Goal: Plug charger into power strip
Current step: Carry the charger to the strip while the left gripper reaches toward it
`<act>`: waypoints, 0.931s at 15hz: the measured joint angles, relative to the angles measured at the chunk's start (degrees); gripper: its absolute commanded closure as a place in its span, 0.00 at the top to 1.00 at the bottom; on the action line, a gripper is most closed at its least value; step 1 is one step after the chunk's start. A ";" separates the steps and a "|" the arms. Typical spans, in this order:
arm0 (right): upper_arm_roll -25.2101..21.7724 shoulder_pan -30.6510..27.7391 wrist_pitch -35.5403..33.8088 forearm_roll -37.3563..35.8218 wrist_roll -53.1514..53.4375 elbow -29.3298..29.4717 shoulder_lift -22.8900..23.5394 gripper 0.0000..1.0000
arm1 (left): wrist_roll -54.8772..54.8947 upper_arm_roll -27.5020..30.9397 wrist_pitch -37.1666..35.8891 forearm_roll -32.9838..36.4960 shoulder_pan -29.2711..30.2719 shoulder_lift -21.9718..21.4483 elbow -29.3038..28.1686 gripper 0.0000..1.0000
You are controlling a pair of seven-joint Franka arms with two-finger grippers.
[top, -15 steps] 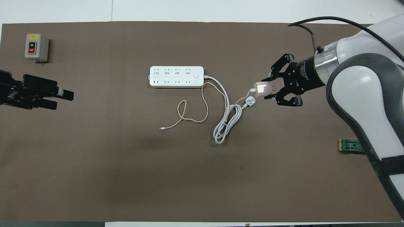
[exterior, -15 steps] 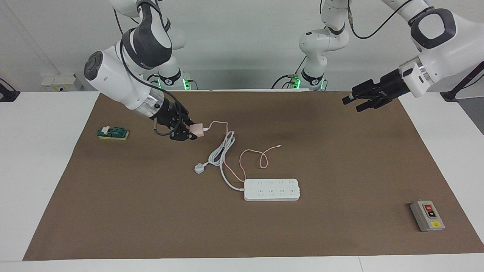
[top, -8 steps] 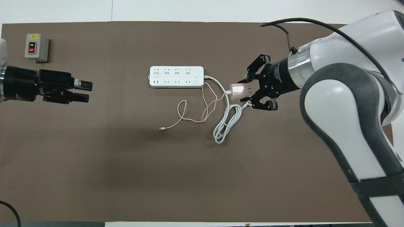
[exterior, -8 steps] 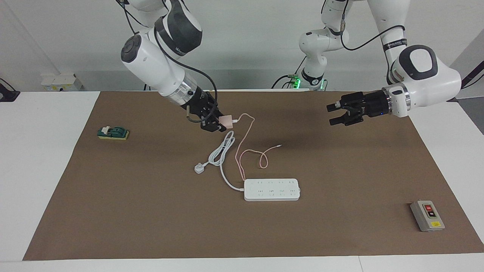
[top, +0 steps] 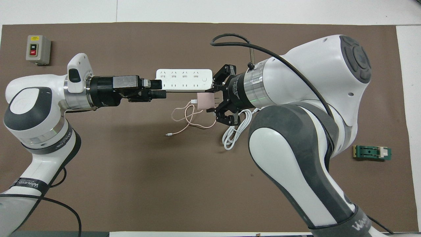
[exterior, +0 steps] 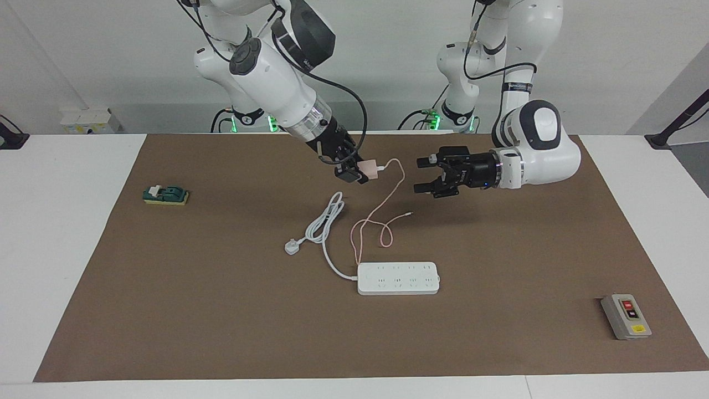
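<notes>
The pale-pink charger [exterior: 372, 168] [top: 204, 101] hangs in the air over the brown mat, and my right gripper [exterior: 359, 170] [top: 212, 100] is shut on it. Its thin pink cable [exterior: 378, 215] [top: 188, 120] trails down to loops on the mat beside the power strip [exterior: 399, 278] [top: 185, 78]. The strip lies flat, sockets up, in the middle of the mat. My left gripper [exterior: 422, 175] [top: 157, 89] is open, level with the charger and pointing at it with a gap between them. In the overhead view its fingers cover one end of the strip.
The strip's thick white cord [exterior: 327, 219] [top: 232, 138] lies coiled on the mat and ends in a white plug [exterior: 292, 246]. A grey button box [exterior: 626, 316] [top: 37, 49] sits on the left arm's side of the mat. A green block [exterior: 166, 195] [top: 371, 152] sits on the right arm's side.
My right gripper has carried the charger toward the middle of the table, lifting more pink cable. My left gripper has swung in toward it, staying open.
</notes>
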 measured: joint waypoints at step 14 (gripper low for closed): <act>-0.09 0.56 0.78 0.00 0.00 -0.56 0.79 0.00 | -0.29 -0.06 -0.68 -7.48 -5.66 0.77 0.00 1.00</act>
